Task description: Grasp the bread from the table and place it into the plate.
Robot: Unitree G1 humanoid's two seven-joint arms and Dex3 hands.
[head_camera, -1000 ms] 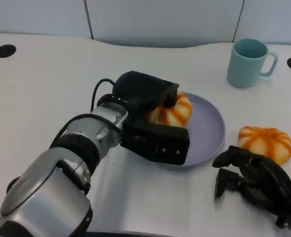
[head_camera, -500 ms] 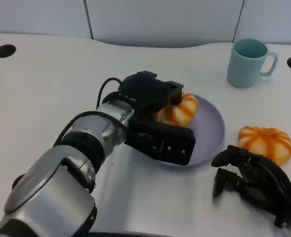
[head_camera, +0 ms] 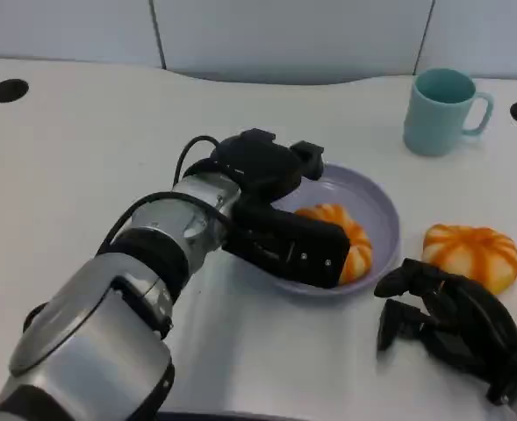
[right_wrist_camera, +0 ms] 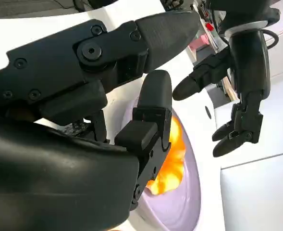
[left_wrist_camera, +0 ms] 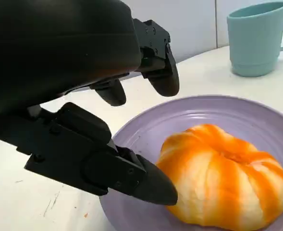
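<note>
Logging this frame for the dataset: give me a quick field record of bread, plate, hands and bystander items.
bread in plate: orange-striped bun lying in the purple plate
left hand: over the plate, fingers apart, bun released
second bun: on the table, right of the plate
right hand: near the second bun, holding nothing
mug: teal, upright, behind the plate

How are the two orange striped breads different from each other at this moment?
Place: the bread in the plate lies inside the purple plate; the bread on the table lies on the white table, outside the plate.
Neighbours: the first is beside the open left hand, which holds nothing; the second is just beyond the right hand.
Both are round, orange with pale stripes.
</note>
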